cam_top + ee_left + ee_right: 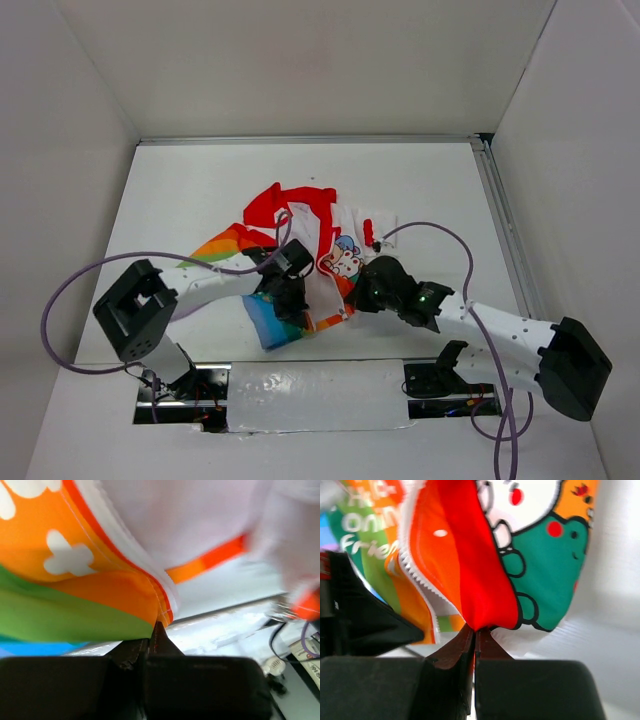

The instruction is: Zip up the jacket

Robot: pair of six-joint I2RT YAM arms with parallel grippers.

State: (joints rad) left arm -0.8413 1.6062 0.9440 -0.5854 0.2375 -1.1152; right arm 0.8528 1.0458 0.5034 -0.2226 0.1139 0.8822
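Observation:
The jacket (318, 238) lies crumpled at the table's middle: white front with a cartoon print, red collar at the back, rainbow sleeve to the left. My left gripper (290, 296) is shut on the jacket's orange and white edge (161, 607) by its lower left part. My right gripper (358, 297) is shut on the jacket's red hem (485, 600) next to the green cartoon animal (547, 575). White zipper teeth (417, 575) run along the orange edge in the right wrist view. The zipper slider is not visible.
White walls enclose the table (200, 190). A metal rail (505, 240) runs along the right side. Purple cables (440, 232) loop over both arms. A taped white strip (315, 390) and the arm bases lie at the near edge.

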